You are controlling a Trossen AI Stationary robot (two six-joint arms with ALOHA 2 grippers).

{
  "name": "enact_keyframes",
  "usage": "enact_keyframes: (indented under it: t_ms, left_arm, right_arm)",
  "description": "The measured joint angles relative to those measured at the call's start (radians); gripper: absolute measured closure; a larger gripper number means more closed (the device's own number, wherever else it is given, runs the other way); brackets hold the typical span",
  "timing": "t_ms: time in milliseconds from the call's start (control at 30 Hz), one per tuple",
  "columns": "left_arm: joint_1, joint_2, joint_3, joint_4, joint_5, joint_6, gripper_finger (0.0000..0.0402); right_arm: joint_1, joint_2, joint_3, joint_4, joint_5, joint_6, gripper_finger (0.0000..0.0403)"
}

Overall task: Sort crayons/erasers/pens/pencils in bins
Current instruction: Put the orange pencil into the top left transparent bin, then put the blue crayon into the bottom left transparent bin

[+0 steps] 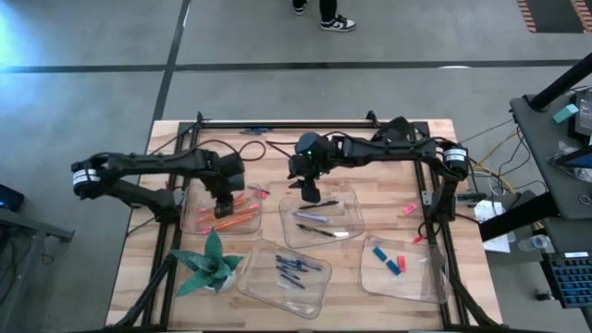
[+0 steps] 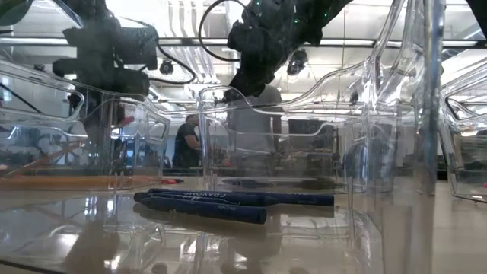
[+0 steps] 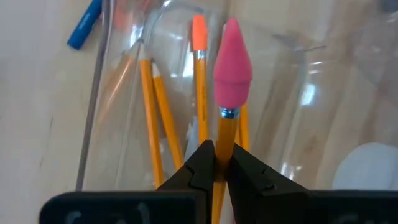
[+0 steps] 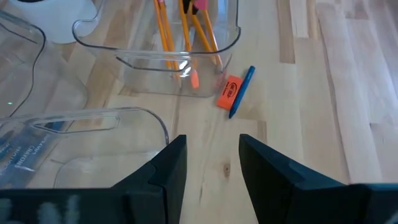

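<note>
My left gripper (image 1: 222, 202) (image 3: 215, 163) hovers over the far left bin (image 1: 196, 222), shut on an orange pencil (image 3: 222, 127) with a pink eraser cap (image 3: 232, 62). Several orange pencils (image 3: 153, 106) lie on that bin's floor (image 3: 292, 81). My right gripper (image 1: 311, 192) (image 4: 211, 158) hangs open above the middle far bin (image 1: 351, 215), which holds dark pens (image 1: 314, 222); nothing is between its fingers. Blue crayons (image 1: 296, 269) (image 2: 221, 202) lie in the near middle bin. Blue and red erasers (image 1: 392, 263) lie in the near right bin. My left gripper pinches the pencil's orange shaft (image 3: 222, 140) between its two fingers, just behind the metal ferrule under the pink cap. The fingers point steeply down and the pencil runs along them, its capped end sticking out past the tips over the bin's pencils. Whether it touches them I cannot tell.
An orange block (image 4: 229, 92) and a blue crayon (image 4: 244, 87) lie on the wood beside the pencil bin. Pink and red bits (image 1: 409, 209) (image 1: 418, 239) lie loose at the right. A green folded-paper plant (image 1: 211, 264) stands near the left front.
</note>
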Motion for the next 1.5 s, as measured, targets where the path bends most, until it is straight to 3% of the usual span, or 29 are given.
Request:
enact_keyframes:
  t_ms: [500, 833, 1267, 1500]
  left_arm:
    - [-0.017, 0.154, 0.003, 0.018, -0.119, -0.062, 0.0388]
    - [-0.021, 0.146, 0.003, 0.067, -0.128, -0.11, 0.0387]
    - [-0.021, 0.147, 0.007, 0.065, -0.117, -0.13, 0.0348]
    - [-0.021, 0.105, 0.129, -0.068, -0.109, -0.156, 0.0345]
  right_arm:
    - [0.0, 0.0, 0.0, 0.0, 0.0, 0.186, 0.0266]
    - [0.0, 0.0, 0.0, 0.0, -0.001, 0.186, 0.0266]
    - [0.0, 0.0, 0.0, 0.0, -0.001, 0.186, 0.0266]
    - [0.0, 0.0, 0.0, 0.0, -0.001, 0.186, 0.0266]
